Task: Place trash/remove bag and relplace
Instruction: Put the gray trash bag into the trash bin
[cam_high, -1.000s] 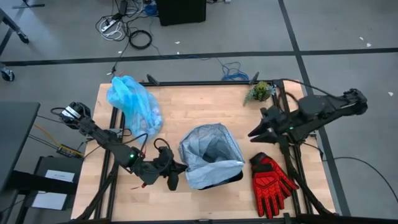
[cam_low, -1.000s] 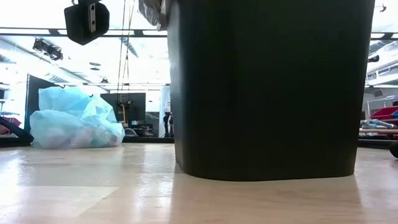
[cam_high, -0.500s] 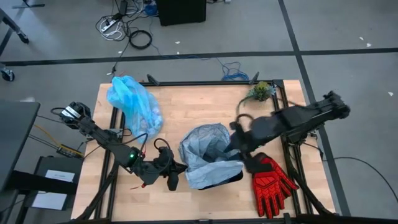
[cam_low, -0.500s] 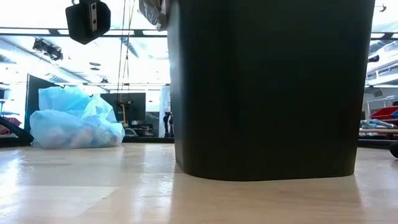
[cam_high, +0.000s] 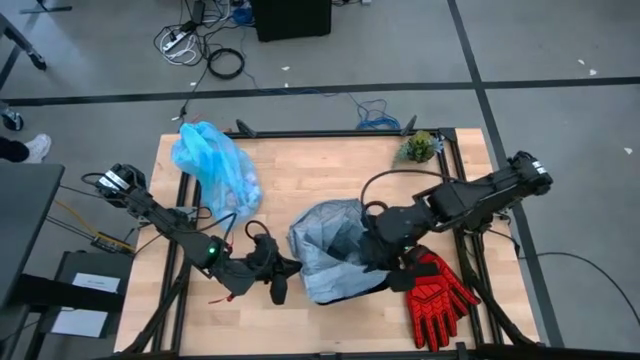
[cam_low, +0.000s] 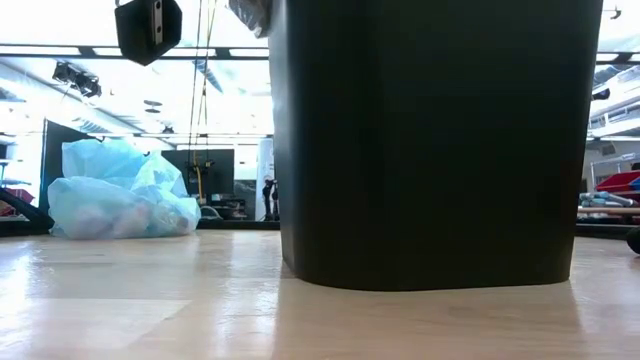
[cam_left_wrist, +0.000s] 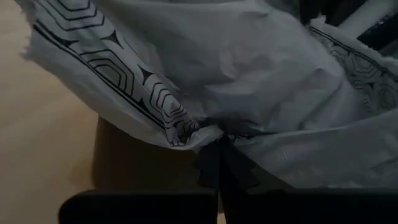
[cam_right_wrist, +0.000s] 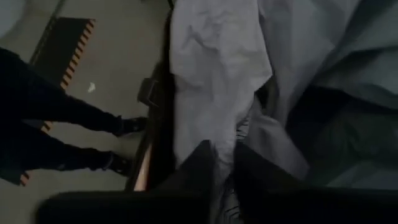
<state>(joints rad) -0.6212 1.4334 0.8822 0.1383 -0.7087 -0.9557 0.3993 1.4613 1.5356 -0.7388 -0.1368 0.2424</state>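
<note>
Both grippers work the pale grey-blue plastic liner (cam_high: 335, 250) draped over the tall black plastic bin (cam_low: 430, 140).

I have the left gripper (cam_high: 283, 272) pinching the liner's crinkly printed hem at the bin's left near corner. The right gripper (cam_high: 378, 250) sits at the right rim, fingers nearly closed around a fold there. The full, knotted cyan-blue translucent bag (cam_high: 212, 165) lies far left on the wooden table (cam_high: 300, 165), well apart.

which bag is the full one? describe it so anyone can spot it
On the wooden table, look to the far left corner. There lies the bright cyan crinkly plastic bag, bunched and standing free, unlike the paler grey-blue liner draped over the black bin.
</note>
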